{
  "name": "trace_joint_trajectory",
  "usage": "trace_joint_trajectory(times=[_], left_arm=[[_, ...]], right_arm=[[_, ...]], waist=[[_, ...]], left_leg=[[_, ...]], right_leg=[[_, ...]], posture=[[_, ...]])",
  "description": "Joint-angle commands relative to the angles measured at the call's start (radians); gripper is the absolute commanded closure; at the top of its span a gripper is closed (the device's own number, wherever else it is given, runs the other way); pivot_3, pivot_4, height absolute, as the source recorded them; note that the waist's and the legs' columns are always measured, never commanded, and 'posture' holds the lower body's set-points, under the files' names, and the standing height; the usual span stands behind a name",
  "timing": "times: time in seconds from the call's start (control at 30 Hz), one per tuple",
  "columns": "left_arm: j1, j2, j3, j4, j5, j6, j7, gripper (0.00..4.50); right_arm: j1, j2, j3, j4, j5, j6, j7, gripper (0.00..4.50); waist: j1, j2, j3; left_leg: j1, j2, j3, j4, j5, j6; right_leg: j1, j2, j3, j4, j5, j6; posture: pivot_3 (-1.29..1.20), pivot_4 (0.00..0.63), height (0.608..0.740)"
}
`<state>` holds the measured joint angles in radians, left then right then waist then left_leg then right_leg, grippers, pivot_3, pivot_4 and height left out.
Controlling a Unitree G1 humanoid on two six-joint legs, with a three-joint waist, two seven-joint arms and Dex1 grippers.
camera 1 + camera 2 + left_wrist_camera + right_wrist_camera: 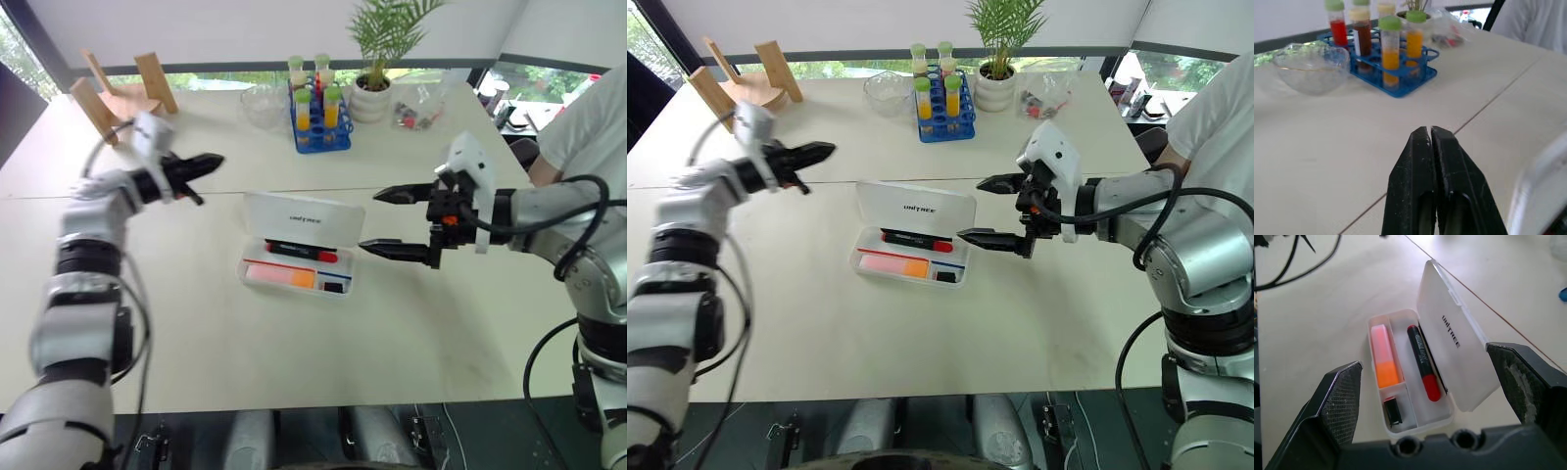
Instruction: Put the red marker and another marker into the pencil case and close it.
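We take the pencil case [294,250] as our landmark: it lies open on the white table [294,362], its lid standing up on the far side, hinged there, so the tray faces us. Both markers already lie inside: the red marker [1423,362] rests lengthwise in the compartment next to the lid, and the thick pink-and-orange marker [1383,357] fills the long compartment on the near side, with a small dark object [1392,410] in the short compartment at its orange end. We judge that only the closing is left, which explains the arms' poses. Our right gripper [400,221] hangs just beside the case's right end with its fingers spread wide and nothing between them, clear of the tray. Our left gripper [201,164] is off the case's left end, slightly beyond it, fingers pressed together on nothing, a blunt tip well suited to nudging the lid down. The lid carries small dark lettering that reads "UNITREE" in the right wrist view. Well beyond the case stand a blue tube rack [321,117], a glass bowl [1311,66] and a potted plant [377,59]; we can read no labels on them.
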<state>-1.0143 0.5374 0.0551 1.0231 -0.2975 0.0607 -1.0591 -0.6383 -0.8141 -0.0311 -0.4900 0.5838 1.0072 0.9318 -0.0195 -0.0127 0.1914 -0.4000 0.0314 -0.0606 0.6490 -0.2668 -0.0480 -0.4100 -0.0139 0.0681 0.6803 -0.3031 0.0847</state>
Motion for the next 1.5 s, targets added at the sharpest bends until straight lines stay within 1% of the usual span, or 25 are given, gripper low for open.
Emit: trace_joint_trajectory(times=[0.03, 0.13, 0.2, 0.3, 0.4, 0.53, 0.63, 0.7, 0.83, 0.9, 0.93, 0.97, 1.03, 1.1, 1.23, 1.3, 1.43, 1.5], left_arm=[[-0.053, -0.022, 0.011, 0.083, 0.027, -0.065, -0.072, 4.46], [-0.065, -0.027, -0.007, 0.091, 0.03, 0.014, -0.256, 4.46], [-0.063, -0.01, -0.015, 0.072, 0.029, 0.077, -0.363, 4.46], [-0.044, 0.019, -0.032, 0.03, 0.039, 0.128, -0.468, 4.46], [-0.002, 0.045, -0.08, -0.065, 0.022, 0.204, -0.548, 4.46], [0.071, 0.061, -0.155, -0.237, -0.02, 0.295, -0.555, 4.46], [0.145, 0.061, -0.216, -0.369, -0.024, 0.341, -0.555, 4.46], [0.176, 0.059, -0.23, -0.411, -0.011, 0.356, -0.555, 4.46], [0.265, 0.034, -0.282, -0.453, 0.096, 0.283, -0.448, 4.46], [0.324, 0.051, -0.332, -0.461, 0.181, 0.214, -0.39, 4.46], [0.35, 0.065, -0.336, -0.472, 0.194, 0.2, -0.38, 4.46], [0.363, 0.075, -0.327, -0.484, 0.192, 0.199, -0.367, 4.46], [0.371, 0.086, -0.268, -0.532, 0.144, 0.233, -0.335, 4.46], [0.387, 0.101, -0.171, -0.645, 0.039, 0.34, -0.304, 4.46], [0.513, 0.194, 0.022, -0.989, -0.147, 0.558, -0.236, 4.46], [0.596, 0.235, 0.099, -1.132, -0.203, 0.624, -0.196, 4.46], [0.794, 0.304, 0.296, -1.383, -0.317, 0.766, -0.104, 4.46], [0.876, 0.321, 0.373, -1.466, -0.353, 0.802, -0.068, 4.46]], right_arm=[[0.008, -0.023, -0.048, -0.045, 0.029, 0.015, -0.031, 0.0], [0.019, -0.038, -0.061, -0.057, 0.042, 0.028, -0.05, 0.0], [0.026, -0.046, -0.067, -0.063, 0.049, 0.029, -0.06, 0.0], [0.039, -0.051, -0.073, -0.072, 0.06, 0.03, -0.075, 0.0], [0.052, -0.055, -0.071, -0.08, 0.066, 0.027, -0.089, 0.0], [0.06, -0.059, -0.071, -0.088, 0.077, 0.027, -0.101, 0.0], [0.062, -0.062, -0.066, -0.094, 0.083, 0.027, -0.11, 0.0], [0.063, -0.065, -0.064, -0.096, 0.086, 0.027, -0.113, 0.0], [0.064, -0.069, -0.061, -0.1, 0.091, 0.027, -0.122, 0.0], [0.064, -0.069, -0.057, -0.102, 0.092, 0.028, -0.128, 0.0], [0.067, -0.069, -0.054, -0.101, 0.092, 0.026, -0.13, 0.0], [0.068, -0.069, -0.051, -0.1, 0.091, 0.022, -0.131, 0.0], [0.067, -0.066, -0.048, -0.095, 0.097, 0.021, -0.133, 0.0], [0.067, -0.065, -0.044, -0.088, 0.102, 0.018, -0.128, 0.0], [0.103, -0.091, -0.05, -0.068, 0.1, 0.002, -0.095, 0.0], [0.129, -0.104, -0.06, -0.062, 0.103, -0.004, -0.082, 0.0], [0.22, -0.143, -0.092, -0.049, 0.107, -0.016, -0.046, 0.0], [0.255, -0.156, -0.108, -0.044, 0.113, -0.021, -0.033, 0.0]], waist=[[-0.005, 0.0, 0.0], [-0.015, 0.0, 0.0], [-0.02, 0.0, 0.0], [-0.028, 0.0, 0.0], [-0.027, 0.0, 0.0], [-0.023, 0.0, 0.0], [-0.022, 0.0, 0.0], [-0.022, 0.0, 0.0], [-0.023, 0.0, 0.0], [-0.022, 0.002, -0.002], [-0.021, 0.003, -0.003], [-0.021, 0.003, -0.003], [-0.024, 0.003, -0.003], [-0.028, 0.003, -0.003], [-0.03, 0.002, -0.002], [-0.025, 0.002, -0.001], [-0.018, 0.002, -0.001], [-0.018, 0.001, -0.001]], left_leg=[[-0.003, 0.0, 0.0, 0.0, 0.0, 0.0], [-0.01, 0.0, 0.0, 0.0, 0.0, 0.0], [-0.01, 0.0, 0.0, -0.001, 0.0, 0.0], [-0.01, 0.0, 0.0, 0.0, 0.0, 0.0], [-0.01, 0.0, 0.0, 0.0, 0.001, 0.0], [-0.01, 0.001, -0.001, 0.0, 0.001, 0.0], [-0.01, 0.0, -0.001, 0.001, 0.001, 0.0], [-0.01, 0.0, -0.001, 0.001, 0.001, 0.0], [-0.009, 0.001, -0.001, 0.001, 0.001, 0.0], [-0.009, 0.001, -0.001, 0.001, 0.001, 0.0], [-0.007, 0.001, -0.001, 0.001, 0.001, 0.0], [-0.003, 0.0, -0.001, 0.001, 0.001, 0.0], [0.009, 0.001, 0.0, -0.001, 0.0, 0.0], [0.014, 0.001, 0.0, -0.001, 0.0, 0.001], [0.01, 0.003, -0.001, -0.001, 0.0, 0.001], [0.008, 0.003, -0.001, -0.001, 0.0, 0.001], [0.007, 0.002, 0.0, -0.003, 0.0, 0.001], [0.006, 0.002, 0.0, -0.003, 0.0, 0.001]], right_leg=[[-0.003, 0.0, 0.0, 0.0, 0.0, 0.0], [-0.013, 0.001, 0.0, 0.004, 0.0, 0.0], [-0.014, 0.001, 0.0, 0.004, 0.0, 0.0], [-0.013, 0.001, 0.0, 0.004, 0.0, 0.0], [-0.013, 0.001, 0.0, 0.005, 0.0, 0.0], [-0.013, 0.0, 0.0, 0.005, 0.0, 0.0], [-0.012, 0.0, 0.0, 0.005, 0.0, 0.0], [-0.012, 0.0, 0.0, 0.005, 0.0, 0.0], [-0.012, 0.0, 0.001, 0.005, 0.0, 0.0], [-0.011, 0.0, 0.001, 0.005, 0.0, 0.0], [-0.009, 0.0, 0.001, 0.005, 0.0, 0.0], [-0.005, 0.0, 0.001, 0.004, 0.0, 0.0], [0.006, 0.0, 0.001, 0.002, 0.0, 0.0], [0.011, 0.0, 0.001, 0.002, 0.0, -0.001], [0.007, 0.002, 0.002, 0.002, 0.0, -0.001], [0.005, 0.002, 0.001, 0.003, 0.0, -0.001], [0.005, -0.001, 0.001, 0.0, -0.001, 0.0], [0.005, -0.002, 0.001, 0.0, -0.001, 0.0]], posture=[[0.0, 0.15, 0.74], [0.0, 0.15, 0.74], [0.0, 0.15, 0.74], [0.0, 0.15, 0.74], [0.0, 0.15, 0.74], [0.0, 0.15, 0.74], [0.0, 0.15, 0.74], [0.0, 0.15, 0.74], [0.0, 0.15, 0.74], [0.0, 0.15, 0.74], [0.0, 0.15, 0.74], [0.0, 0.15, 0.74], [0.0, 0.15, 0.74], [0.0, 0.15, 0.74], [0.0, 0.15, 0.74], [0.0, 0.15, 0.74], [0.0, 0.15, 0.74], [0.0, 0.15, 0.74]])
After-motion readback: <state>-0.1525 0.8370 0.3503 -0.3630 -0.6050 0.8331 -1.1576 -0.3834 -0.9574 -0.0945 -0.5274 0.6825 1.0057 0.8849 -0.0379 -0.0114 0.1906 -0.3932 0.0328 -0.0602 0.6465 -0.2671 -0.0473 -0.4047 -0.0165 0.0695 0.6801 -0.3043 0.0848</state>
